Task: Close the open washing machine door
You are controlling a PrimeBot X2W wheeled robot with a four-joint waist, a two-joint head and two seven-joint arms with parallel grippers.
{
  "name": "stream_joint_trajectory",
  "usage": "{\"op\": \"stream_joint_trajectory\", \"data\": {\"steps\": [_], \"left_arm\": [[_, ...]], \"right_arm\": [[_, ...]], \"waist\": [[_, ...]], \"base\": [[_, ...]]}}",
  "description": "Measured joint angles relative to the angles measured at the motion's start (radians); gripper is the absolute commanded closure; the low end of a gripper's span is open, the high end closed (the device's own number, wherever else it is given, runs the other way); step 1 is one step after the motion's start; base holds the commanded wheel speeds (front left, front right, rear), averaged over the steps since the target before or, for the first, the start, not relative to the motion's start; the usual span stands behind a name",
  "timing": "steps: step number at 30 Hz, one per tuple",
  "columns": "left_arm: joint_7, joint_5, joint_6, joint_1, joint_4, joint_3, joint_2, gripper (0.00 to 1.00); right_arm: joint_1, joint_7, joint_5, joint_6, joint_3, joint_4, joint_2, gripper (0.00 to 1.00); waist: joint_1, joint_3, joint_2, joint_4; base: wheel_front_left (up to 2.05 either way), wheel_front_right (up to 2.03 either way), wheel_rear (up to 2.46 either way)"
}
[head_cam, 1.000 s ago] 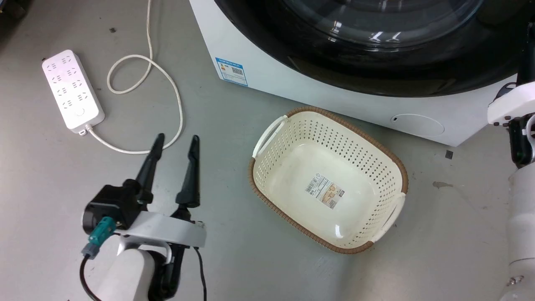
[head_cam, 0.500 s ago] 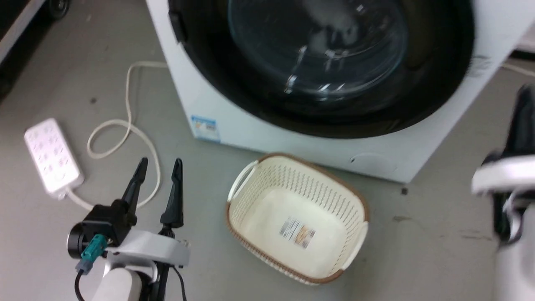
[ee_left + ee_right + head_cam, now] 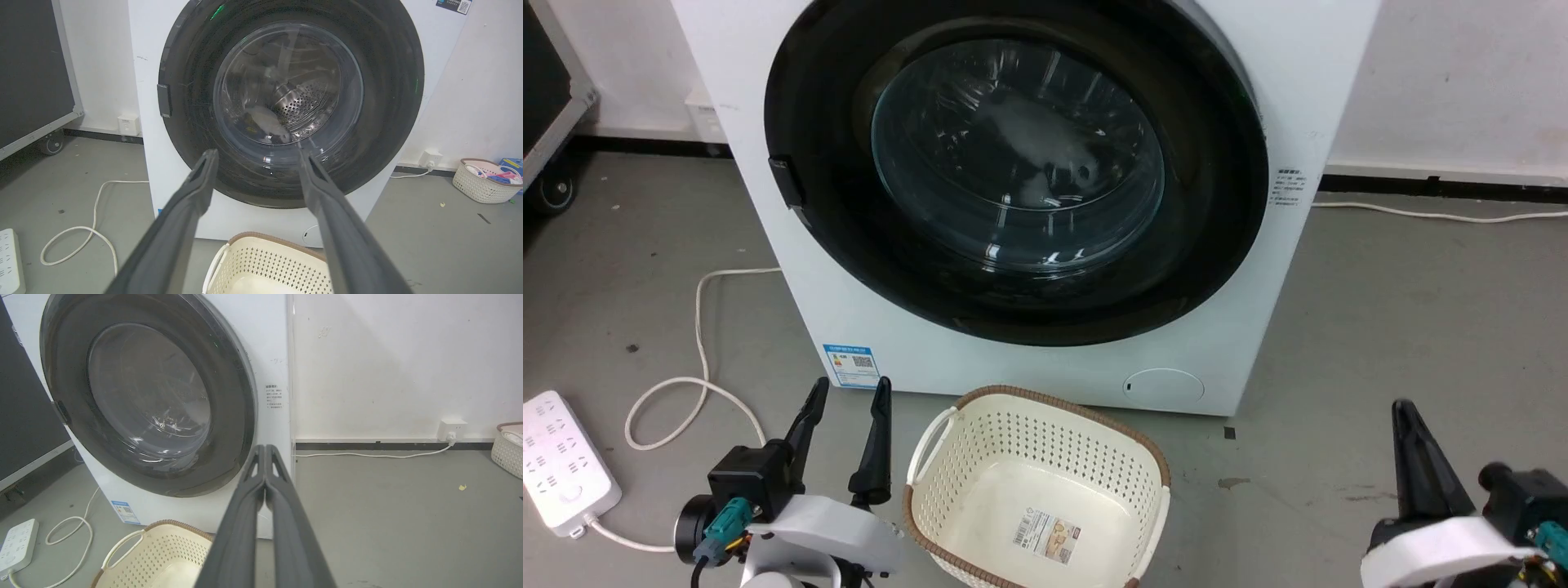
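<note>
The washing machine door (image 3: 1217, 204) has a wide glossy black rim and a bulging glass bowl (image 3: 1017, 155). It stands slightly ajar from the white front, its small black handle (image 3: 783, 181) on the left; the latch is hidden. The door (image 3: 392, 81) fills the middle of the left wrist view and shows at the left as door (image 3: 229, 416) in the right wrist view. My left gripper (image 3: 851, 388) stands open and empty on the near side, low before the machine's left corner; gripper (image 3: 256, 154). My right gripper (image 3: 1405, 408) is shut and empty, low to the right of the machine; gripper (image 3: 265, 447).
A cream perforated basket (image 3: 1045, 396) with a brown rim sits on the floor right before the machine, between my arms. A white power strip (image 3: 556, 457) and its looped cable (image 3: 698, 327) lie at the left. The round white service flap (image 3: 1164, 384) is low on the machine.
The head camera has swung up, so the whole door now shows. My right gripper has shifted in view from the right edge to the lower right. The left gripper stays open.
</note>
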Motion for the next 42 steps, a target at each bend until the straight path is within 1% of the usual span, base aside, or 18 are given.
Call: {"op": "stream_joint_trajectory", "data": {"steps": [1,2,5,13,26,27,35,42], "left_arm": [[0.002,-0.001,0.000,0.000,0.001,0.000,0.000,0.00],[0.008,-0.001,0.001,0.001,0.004,0.000,0.000,0.00],[0.011,-0.009,0.003,0.005,0.007,0.001,0.000,0.00],[0.024,-0.027,0.009,0.005,0.009,0.001,0.000,0.00],[0.026,-0.045,0.012,0.004,0.026,0.001,0.002,0.00],[0.027,-0.045,0.013,0.004,0.026,0.002,0.002,1.00],[0.028,-0.041,0.012,0.004,0.024,0.005,0.000,1.00],[0.044,-0.010,0.012,0.004,0.010,0.016,-0.008,1.00]], "right_arm": [[0.011,0.012,0.005,0.000,0.002,-0.004,0.000,0.67],[0.020,0.023,0.006,0.000,0.003,-0.007,0.000,0.00],[0.033,0.040,0.009,0.000,0.016,-0.020,0.000,0.00],[0.034,0.041,0.030,0.000,0.051,-0.027,0.000,0.00],[0.034,0.032,0.033,0.000,0.062,-0.022,0.000,0.00],[0.034,0.033,0.033,0.000,0.062,-0.021,0.000,1.00],[0.034,0.038,0.032,0.000,0.063,-0.023,0.000,1.00],[0.034,0.051,0.022,0.000,0.065,-0.032,0.000,1.00]], "waist": [[0.0000,-0.004,0.0000,-0.002],[0.0001,-0.006,0.0000,-0.002],[0.0002,-0.006,0.0000,-0.001],[0.0003,0.000,0.0000,0.008],[0.0003,0.005,0.0000,0.017],[0.0003,0.005,0.0000,0.017],[0.0003,0.006,0.0000,0.020],[0.0003,0.008,0.0000,0.026]], "base": [[0.00,0.00,0.00],[0.00,0.00,0.00],[0.00,0.00,0.00],[0.00,0.00,0.00],[0.00,0.00,0.00],[0.00,0.00,0.00],[0.00,0.00,0.00],[0.00,0.00,0.00]]}}
